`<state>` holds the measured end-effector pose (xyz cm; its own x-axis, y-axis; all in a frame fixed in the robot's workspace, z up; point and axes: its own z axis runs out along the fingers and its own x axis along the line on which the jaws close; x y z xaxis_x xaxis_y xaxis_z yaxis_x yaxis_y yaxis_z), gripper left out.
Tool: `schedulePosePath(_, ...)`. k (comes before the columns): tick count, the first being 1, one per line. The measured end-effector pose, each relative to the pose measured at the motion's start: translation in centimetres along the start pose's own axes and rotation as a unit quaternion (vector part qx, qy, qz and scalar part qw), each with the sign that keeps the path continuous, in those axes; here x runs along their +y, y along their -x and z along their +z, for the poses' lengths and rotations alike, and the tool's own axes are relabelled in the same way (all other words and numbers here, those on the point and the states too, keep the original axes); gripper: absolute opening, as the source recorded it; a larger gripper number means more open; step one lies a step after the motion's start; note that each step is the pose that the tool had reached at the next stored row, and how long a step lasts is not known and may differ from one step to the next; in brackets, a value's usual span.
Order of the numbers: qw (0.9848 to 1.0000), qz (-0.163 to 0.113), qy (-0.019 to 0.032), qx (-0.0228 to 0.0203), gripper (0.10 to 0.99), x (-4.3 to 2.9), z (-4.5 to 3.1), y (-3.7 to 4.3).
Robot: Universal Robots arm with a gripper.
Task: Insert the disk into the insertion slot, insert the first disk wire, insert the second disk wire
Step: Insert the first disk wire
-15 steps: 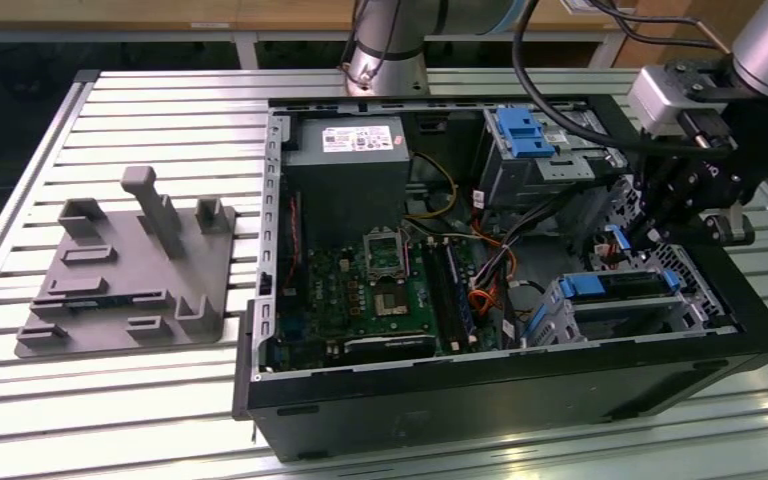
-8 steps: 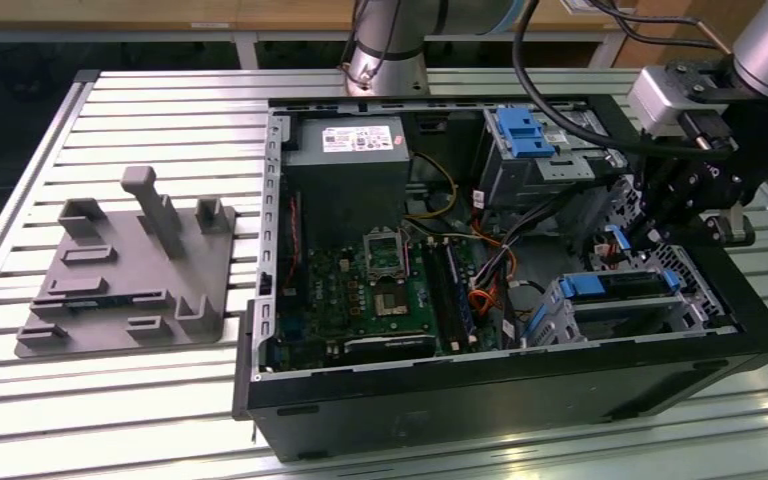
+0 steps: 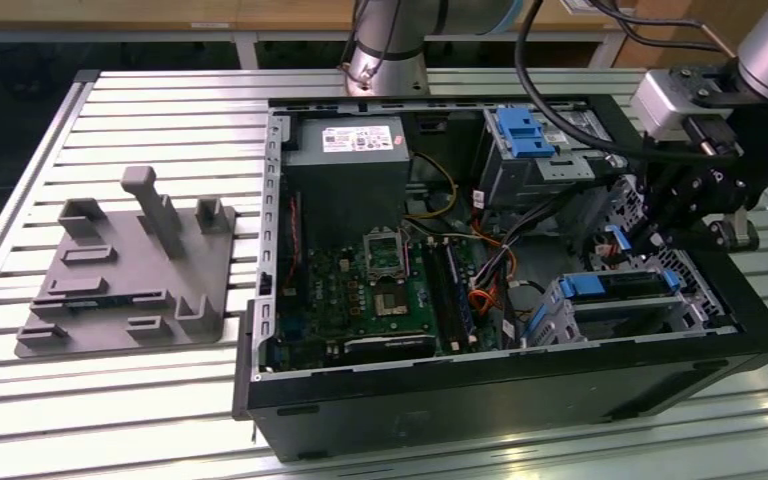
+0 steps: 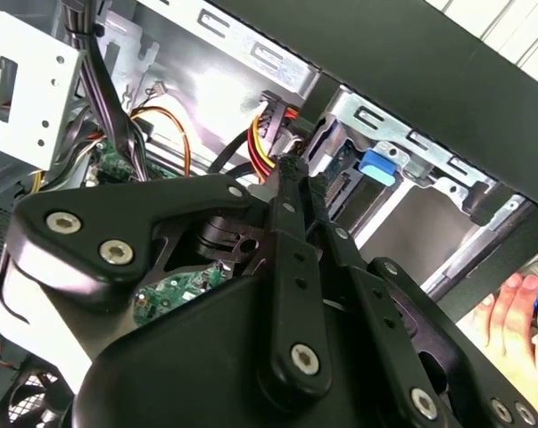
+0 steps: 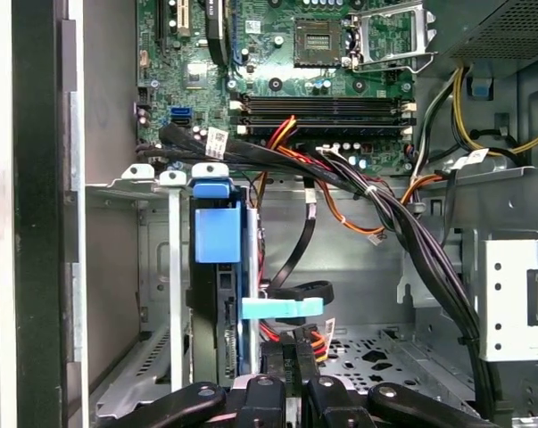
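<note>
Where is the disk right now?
The disk sits inside the insertion slot, in the corner of the case at the exterior view's lower right, with the blue-latched bay farther back.

Silver-grey arm (image 3: 387, 40); black gripper (image 4: 289, 169), silver screws (image 4: 304, 358); black cables (image 3: 519, 48)

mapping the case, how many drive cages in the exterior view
2: the taller bay beside the power supply, the insertion slot holding the disk at the exterior view's lower right. More may be hidden.
</note>
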<state>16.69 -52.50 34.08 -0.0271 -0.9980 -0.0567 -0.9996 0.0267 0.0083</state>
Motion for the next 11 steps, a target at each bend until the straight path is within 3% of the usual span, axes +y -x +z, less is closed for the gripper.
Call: schedulePosePath(11,1.0000,0.000,0.0000,-0.0007,0.169,-0.05,-0.06,-1.13)
